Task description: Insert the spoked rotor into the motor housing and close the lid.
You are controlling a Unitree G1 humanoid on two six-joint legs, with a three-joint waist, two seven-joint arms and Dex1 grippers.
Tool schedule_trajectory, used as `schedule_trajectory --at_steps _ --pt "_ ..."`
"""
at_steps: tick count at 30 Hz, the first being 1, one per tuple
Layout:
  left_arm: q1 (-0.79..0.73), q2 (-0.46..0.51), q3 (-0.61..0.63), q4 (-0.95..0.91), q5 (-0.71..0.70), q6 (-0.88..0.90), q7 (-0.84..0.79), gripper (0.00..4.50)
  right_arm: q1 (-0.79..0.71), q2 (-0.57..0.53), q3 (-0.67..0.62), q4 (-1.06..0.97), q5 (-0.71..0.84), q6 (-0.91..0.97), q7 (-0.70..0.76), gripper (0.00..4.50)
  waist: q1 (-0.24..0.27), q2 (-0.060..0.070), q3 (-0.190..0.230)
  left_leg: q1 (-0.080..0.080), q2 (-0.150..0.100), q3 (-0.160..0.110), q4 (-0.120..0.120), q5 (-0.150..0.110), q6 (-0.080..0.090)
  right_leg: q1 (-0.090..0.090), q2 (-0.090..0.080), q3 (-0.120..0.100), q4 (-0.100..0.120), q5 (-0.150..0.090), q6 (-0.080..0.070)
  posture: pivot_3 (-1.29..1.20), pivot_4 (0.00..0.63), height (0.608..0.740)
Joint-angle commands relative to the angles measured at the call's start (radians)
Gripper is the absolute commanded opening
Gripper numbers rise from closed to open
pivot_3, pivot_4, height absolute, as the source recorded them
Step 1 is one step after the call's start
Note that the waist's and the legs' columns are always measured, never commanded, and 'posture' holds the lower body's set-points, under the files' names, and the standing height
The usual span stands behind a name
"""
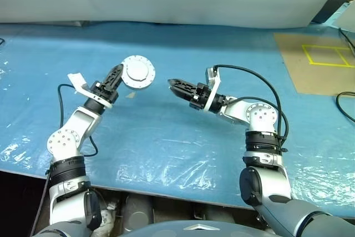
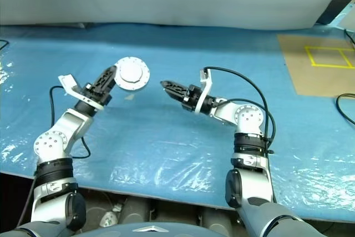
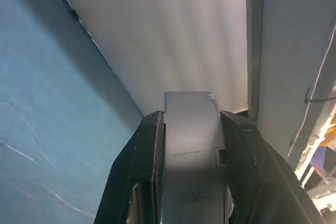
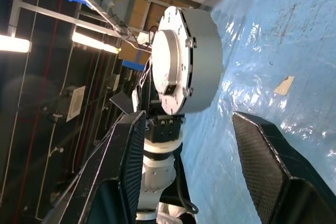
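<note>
Left tool [image 1: 116, 73] was clamped on the motor housing [image 1: 137, 72], fingers pinching its side wall, holding it clear above the blue-covered bench [image 1: 166, 137], toward the far edge, left of middle. The lid [image 4: 170, 59] looked closed flat over the housing; I couldn't see windings or the spoked rotor, so I judged the rotor was inside. Right tool [image 1: 173, 85] hung empty with jaws apart, just beside the housing and not touching it. Risks as I read them: the pinch on a smooth round wall could slip and drop the housing; a nudge from the right tool could twist it in the grip; the lid might not be fully seated.
</note>
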Motion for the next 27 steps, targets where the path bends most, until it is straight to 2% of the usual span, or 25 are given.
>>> schedule_trajectory --at_steps 1,5,14,25,27 --pt "-0.046 0.03 0.073 -0.003 -0.004 -0.067 -0.006 1.25 -0.019 0.002 0.0 -0.013 0.019 0.003 0.005 2.7 0.0 0.0 0.0 0.0 0.0 0.0 0.0 0.0 0.0 0.0 0.0 0.0 0.0 0.0 0.0 0.0 0.15 0.74" --pt "-0.048 0.071 0.11 0.065 0.134 -0.212 0.017 1.25 -0.014 0.0 0.003 -0.014 0.009 -0.001 0.002 2.7 -0.002 0.0 0.0 0.0 0.0 0.0 0.001 0.0 0.0 0.0 0.0 0.0 0.0 0.0 0.0 0.0 0.15 0.74" --pt "-0.04 0.158 0.129 0.205 0.305 -0.312 -0.013 1.25 -0.014 -0.01 0.017 -0.018 -0.011 -0.008 0.01 2.7 0.0 -0.004 0.0 -0.001 0.0 -0.001 0.001 0.0 0.0 0.0 0.0 -0.001 0.0 0.0 0.0 0.0 0.15 0.74" --pt "-0.021 0.147 0.12 0.362 0.455 -0.392 -0.003 1.25 -0.009 -0.014 0.037 -0.025 -0.039 -0.018 0.018 2.7 0.0 -0.006 0.0 0.001 0.004 -0.002 0.002 0.0 0.0 0.002 0.0 -0.001 0.001 0.001 0.001 0.0 0.15 0.74" --pt "-0.022 0.159 0.139 0.398 0.465 -0.41 0.001 1.98 -0.006 -0.014 0.04 -0.027 -0.043 -0.019 0.02 2.75 -0.001 -0.006 0.0 0.003 0.004 -0.001 0.002 0.0 0.0 0.004 0.0 -0.001 0.001 0.001 0.001 0.0 0.15 0.74"
